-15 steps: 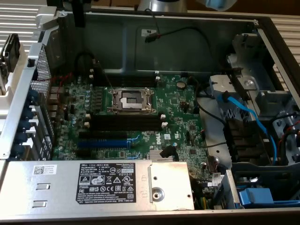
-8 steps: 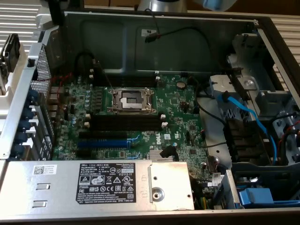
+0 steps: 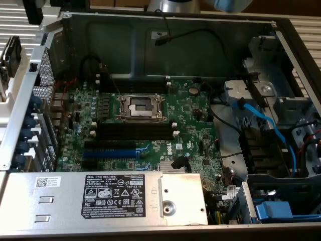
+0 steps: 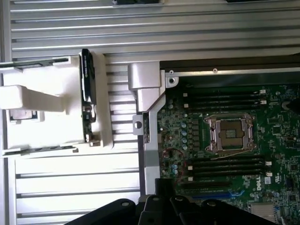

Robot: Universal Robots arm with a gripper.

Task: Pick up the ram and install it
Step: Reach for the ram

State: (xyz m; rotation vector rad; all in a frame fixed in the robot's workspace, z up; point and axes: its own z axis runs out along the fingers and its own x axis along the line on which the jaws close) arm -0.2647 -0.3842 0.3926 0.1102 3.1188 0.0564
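The fingers (image 4: 165,190) are closed together and grip nothing, hanging over the edge of the open computer case (image 4: 145,89). The ram (image 4: 86,93) is well apart from them, outside the case, standing on its long edge in a white holder (image 4: 42,98) on the slatted tabletop (image 4: 70,187). Much nearer the fingers, just beyond their tips, lies the green motherboard (image 4: 281,150), with a bank of long black memory slots (image 4: 229,166) closest to them. The processor socket (image 4: 230,133) sits past that bank, and a second bank of slots lies farther off still.
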